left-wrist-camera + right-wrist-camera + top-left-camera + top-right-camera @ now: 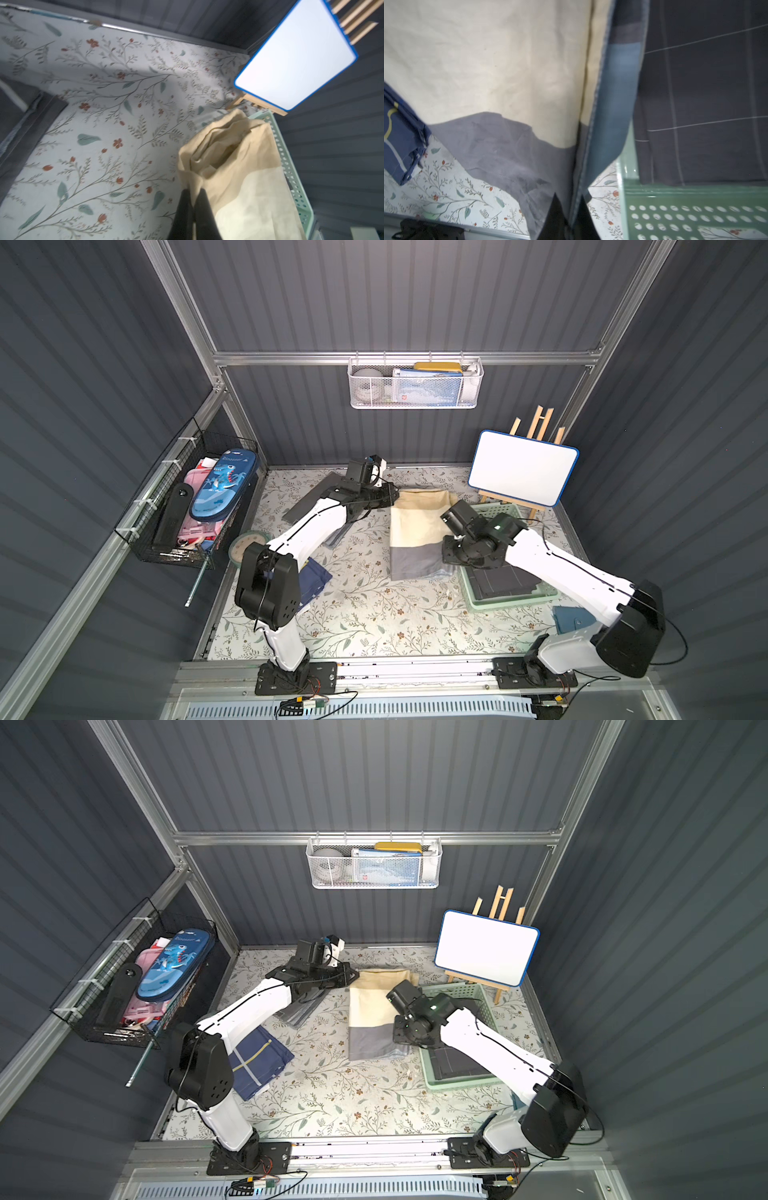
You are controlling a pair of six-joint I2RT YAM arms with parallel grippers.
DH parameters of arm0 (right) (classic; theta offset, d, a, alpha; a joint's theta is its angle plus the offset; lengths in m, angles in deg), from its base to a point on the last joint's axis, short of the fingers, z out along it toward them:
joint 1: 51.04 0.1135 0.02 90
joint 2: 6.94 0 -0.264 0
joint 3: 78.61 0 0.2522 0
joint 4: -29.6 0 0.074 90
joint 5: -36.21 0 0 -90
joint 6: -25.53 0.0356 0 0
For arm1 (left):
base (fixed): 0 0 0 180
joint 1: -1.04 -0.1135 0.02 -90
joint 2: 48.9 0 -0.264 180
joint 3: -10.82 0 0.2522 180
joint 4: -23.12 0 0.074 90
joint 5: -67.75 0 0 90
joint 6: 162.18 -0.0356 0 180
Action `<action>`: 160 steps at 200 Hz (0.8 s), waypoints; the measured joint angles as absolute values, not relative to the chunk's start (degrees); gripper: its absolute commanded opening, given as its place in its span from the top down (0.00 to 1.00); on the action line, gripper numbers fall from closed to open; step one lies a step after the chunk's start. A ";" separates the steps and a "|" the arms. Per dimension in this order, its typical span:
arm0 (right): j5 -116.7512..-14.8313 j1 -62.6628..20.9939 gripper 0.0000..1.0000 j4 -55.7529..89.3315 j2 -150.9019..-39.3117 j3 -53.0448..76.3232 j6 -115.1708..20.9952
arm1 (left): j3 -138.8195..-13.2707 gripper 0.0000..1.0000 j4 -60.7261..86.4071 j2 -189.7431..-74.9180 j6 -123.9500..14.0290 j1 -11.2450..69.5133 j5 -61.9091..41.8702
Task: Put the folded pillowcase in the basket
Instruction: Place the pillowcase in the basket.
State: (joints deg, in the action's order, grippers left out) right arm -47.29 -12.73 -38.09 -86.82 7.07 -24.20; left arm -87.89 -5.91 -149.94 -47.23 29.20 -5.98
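Two pinches are on: left gripper [193, 192] is clamped on the far cream corner of the folded cream-and-grey fabric pillowcase [417, 531], right gripper [569, 196] on its grey end. It hangs in the air just beside the shallow mint-green perforated plastic basket [511, 602], not in it. I'd hold both ends level and taut, clear the rim, then lay it on the dark checked cloth [505, 580] inside.

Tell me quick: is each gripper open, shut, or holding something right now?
Left gripper: shut on the pillowcase, at its beige end.
Right gripper: shut on the pillowcase, at its grey end.
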 measured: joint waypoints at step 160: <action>-43.09 -43.42 1.00 -48.08 -73.03 1.69 -36.48 | -108.11 1.00 -4.84 -167.20 -41.50 48.78 -4.12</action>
